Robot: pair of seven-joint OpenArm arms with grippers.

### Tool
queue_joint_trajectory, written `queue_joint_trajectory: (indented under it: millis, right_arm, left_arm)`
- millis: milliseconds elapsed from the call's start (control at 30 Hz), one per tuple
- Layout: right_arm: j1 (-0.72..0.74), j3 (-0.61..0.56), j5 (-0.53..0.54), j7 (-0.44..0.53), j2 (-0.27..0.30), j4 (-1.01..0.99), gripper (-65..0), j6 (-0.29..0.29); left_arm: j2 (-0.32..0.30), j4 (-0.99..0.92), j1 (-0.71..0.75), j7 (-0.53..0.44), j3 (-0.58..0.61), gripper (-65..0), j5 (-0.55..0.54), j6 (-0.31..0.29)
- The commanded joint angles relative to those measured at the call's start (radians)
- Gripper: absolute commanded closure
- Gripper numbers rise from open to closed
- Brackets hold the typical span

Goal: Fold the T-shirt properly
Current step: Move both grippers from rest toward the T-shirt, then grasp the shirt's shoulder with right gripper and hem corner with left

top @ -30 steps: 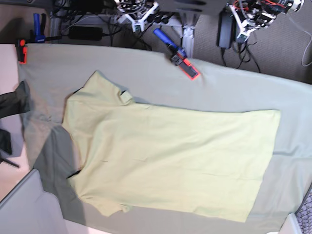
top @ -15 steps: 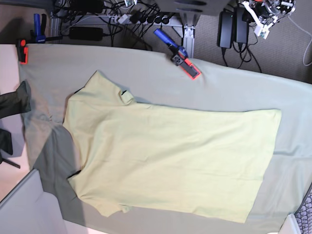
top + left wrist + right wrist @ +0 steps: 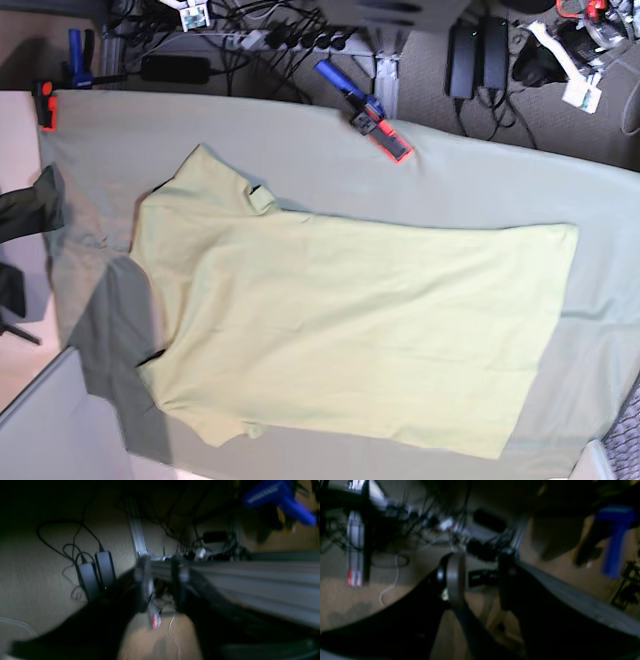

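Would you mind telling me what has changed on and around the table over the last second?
Both arms have drawn back beyond the far edge of the table. The left arm has slid toward the base view's right corner and the right arm toward its upper left, almost out of frame. Neither took hold of anything. The T-shirt, spread flat on the table cloth, and the clamp stayed put.

One T-shirt [image 3: 350,330], one table cloth [image 3: 300,150], three clamps [image 3: 365,112].

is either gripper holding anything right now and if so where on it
Nothing is held. The left gripper and right gripper both show open jaws with only floor and cables between them, off the table. The T-shirt lies flat, untouched.
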Motion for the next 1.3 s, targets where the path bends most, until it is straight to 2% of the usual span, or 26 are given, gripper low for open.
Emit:
queue_joint_trajectory:
  millis: [0,67,233,300,433,500,567,700,833,933,1167,1200,1267]
  right_arm:
    - [-0.028,0.021,-0.004,0.006,0.013,0.062,-26.4,-0.019]
    - [-0.037,0.066,0.016,-0.017,0.013,0.163,-29.5,-0.031]
    - [0.005,0.218,0.195,-0.064,0.004,0.356,-30.0,-0.031]
    - [0.060,0.283,0.267,-0.067,-0.024,0.387,-30.0,-0.031]
    - [0.217,0.359,0.394,-0.074,-0.124,0.365,-37.8,0.007]
    - [0.294,0.360,0.433,-0.074,-0.182,0.330,-38.2,0.026]
    - [0.370,0.360,0.475,-0.079,-0.236,0.282,-38.2,0.069]
    - [0.502,0.360,0.503,-0.085,-0.309,0.153,-38.2,0.101]
    - [0.595,0.360,0.514,-0.085,-0.322,0.048,-38.2,0.113]
    - [0.644,0.360,0.576,-0.098,-0.322,-0.013,-38.2,0.177]
    - [0.709,0.352,0.617,-0.115,-0.364,-0.143,-37.9,0.235]
    - [0.708,0.348,0.616,-0.118,-0.369,-0.143,-37.2,0.240]
    - [0.708,0.343,0.616,-0.141,-0.373,-0.143,-30.0,0.240]
  left_arm:
    - [-0.020,0.048,0.017,0.001,-0.011,-25.4,-0.039,-0.013]
    - [-0.039,0.114,0.033,0.036,-0.026,-29.6,-0.068,-0.018]
    - [-0.091,0.210,0.060,0.090,-0.066,-29.7,-0.109,-0.019]
    - [-0.107,0.225,0.067,0.093,-0.079,-29.7,-0.110,-0.019]
    - [-0.130,0.227,0.080,0.097,-0.100,-29.7,-0.110,-0.019]
    - [-0.145,0.227,0.086,0.097,-0.104,-29.7,-0.109,-0.019]
    - [-0.161,0.227,0.089,0.106,-0.104,-29.7,-0.109,-0.019]
    - [-0.185,0.227,0.113,0.126,-0.105,-29.7,-0.109,-0.019]
    - [-0.190,0.228,0.150,0.125,-0.130,-29.7,-0.110,-0.019]
    - [-0.190,0.228,0.169,0.114,-0.159,-29.7,-0.110,-0.019]
    - [-0.199,0.232,0.167,0.116,-0.248,-29.7,-0.201,-0.019]
    - [-0.199,0.235,0.165,0.117,-0.258,-29.7,-0.210,-0.019]
    - [-0.199,0.246,0.157,0.119,-0.273,-29.7,-0.221,-0.019]
